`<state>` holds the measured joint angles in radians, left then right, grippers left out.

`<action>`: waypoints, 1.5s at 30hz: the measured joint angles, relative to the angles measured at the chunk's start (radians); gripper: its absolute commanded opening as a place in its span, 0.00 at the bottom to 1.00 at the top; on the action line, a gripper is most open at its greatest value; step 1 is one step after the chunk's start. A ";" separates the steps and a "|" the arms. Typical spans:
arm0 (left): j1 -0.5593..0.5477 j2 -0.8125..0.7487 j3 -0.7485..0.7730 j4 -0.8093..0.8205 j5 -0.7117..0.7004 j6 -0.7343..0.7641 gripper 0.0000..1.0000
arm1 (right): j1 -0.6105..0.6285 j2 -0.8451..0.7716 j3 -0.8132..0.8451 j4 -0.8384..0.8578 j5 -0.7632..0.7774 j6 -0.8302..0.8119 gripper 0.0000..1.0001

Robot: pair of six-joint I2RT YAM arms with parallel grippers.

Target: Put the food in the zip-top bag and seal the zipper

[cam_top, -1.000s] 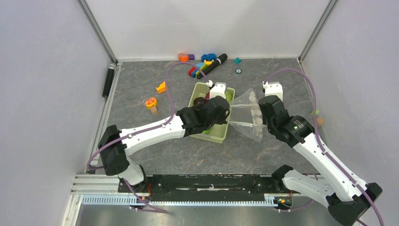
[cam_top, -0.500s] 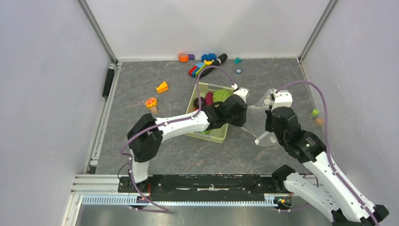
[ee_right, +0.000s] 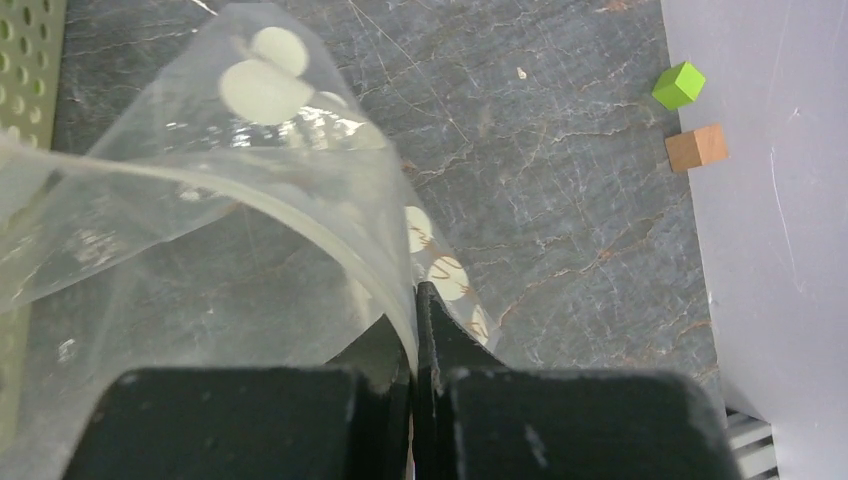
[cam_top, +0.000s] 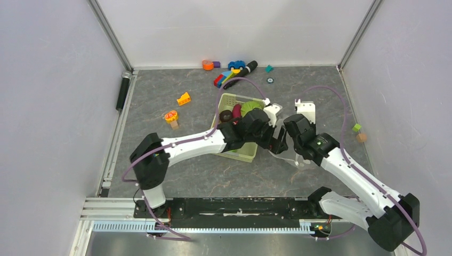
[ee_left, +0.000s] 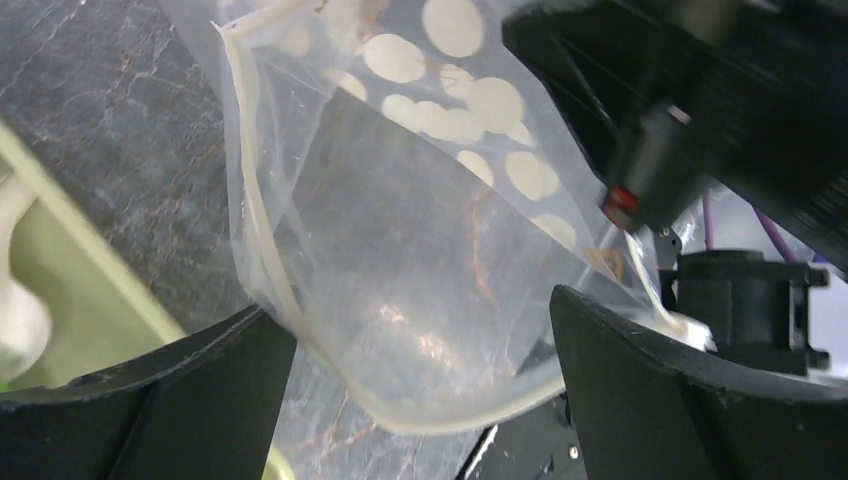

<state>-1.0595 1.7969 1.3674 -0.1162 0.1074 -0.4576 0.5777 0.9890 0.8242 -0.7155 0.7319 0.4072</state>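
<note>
The clear floppy plastic zip-top bag with white dots (ee_left: 420, 250) sits just right of the pale green slotted basket (cam_top: 244, 153), its rim pinched tight by the right gripper (ee_right: 415, 305), its mouth between the wide-spread fingers of the left gripper (ee_left: 415, 318).

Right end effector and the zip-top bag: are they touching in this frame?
Touching. The right wrist view shows the right end effector shut on the zip-top bag, its pale rim pinched between closed jaws with no gap.

zip-top bag (cam_top: 290, 156) mostly hidden under both arms, basket (ee_left: 60, 270) cut off
</note>
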 measured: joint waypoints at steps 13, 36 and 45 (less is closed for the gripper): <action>0.066 -0.364 -0.233 -0.104 -0.291 0.001 1.00 | 0.000 0.022 -0.029 0.011 0.041 0.057 0.00; 0.249 -0.070 -0.294 -0.139 -0.236 -0.011 0.76 | 0.000 0.011 -0.063 0.065 0.024 0.029 0.00; 0.251 0.002 -0.294 -0.100 -0.199 -0.013 0.44 | 0.000 0.011 -0.071 0.071 0.010 0.015 0.00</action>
<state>-0.8082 1.7985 1.0733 -0.2165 -0.0914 -0.4702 0.5777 1.0004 0.7536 -0.6449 0.7422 0.4221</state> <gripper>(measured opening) 0.637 0.006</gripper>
